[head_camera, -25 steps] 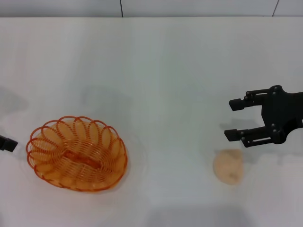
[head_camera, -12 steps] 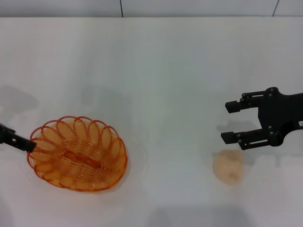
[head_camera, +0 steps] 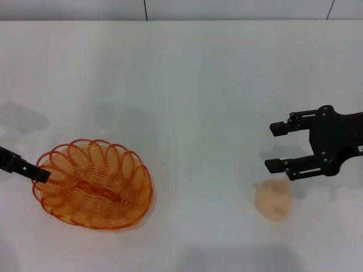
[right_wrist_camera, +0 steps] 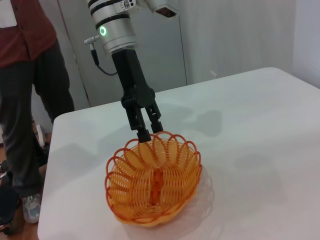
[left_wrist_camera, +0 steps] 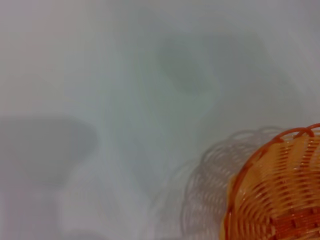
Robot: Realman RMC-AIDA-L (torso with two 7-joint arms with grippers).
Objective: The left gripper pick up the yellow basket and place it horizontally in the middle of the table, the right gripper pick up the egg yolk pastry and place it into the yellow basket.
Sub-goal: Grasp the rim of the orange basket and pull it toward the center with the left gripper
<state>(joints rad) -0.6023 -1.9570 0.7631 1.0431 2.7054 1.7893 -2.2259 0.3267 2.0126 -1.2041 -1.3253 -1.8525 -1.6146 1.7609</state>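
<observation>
In the head view we see the yellow basket point(head_camera: 92, 184) resting on the white bench point(head_camera: 187, 85) at the near left, and the egg yolk pastry point(head_camera: 274, 198) lying on the bench at the near right, well apart from the basket. The left gripper point(head_camera: 41, 174) comes in from the left edge, its tip at the basket's left rim; only a short black stretch of it shows here, so from this view alone we cannot tell how its fingers stand. The right wrist view fills that gap: there the left gripper point(right_wrist_camera: 146, 133) reaches down to the basket's point(right_wrist_camera: 154, 177) far rim, its two fingers wide apart, one finger point(right_wrist_camera: 142, 133) dipping just inside the looped edge and the other over or just outside it. We cannot tell whether they touch the rim. A person in a dark red shirt point(right_wrist_camera: 27, 95) stands beyond the bench in that view.

The right gripper point(head_camera: 279, 147) hovers just beyond the pastry, its fingers spread wide with nothing between them.

The left wrist view shows only a piece of the basket's rim point(left_wrist_camera: 280, 195) and its shadow on the bench.
</observation>
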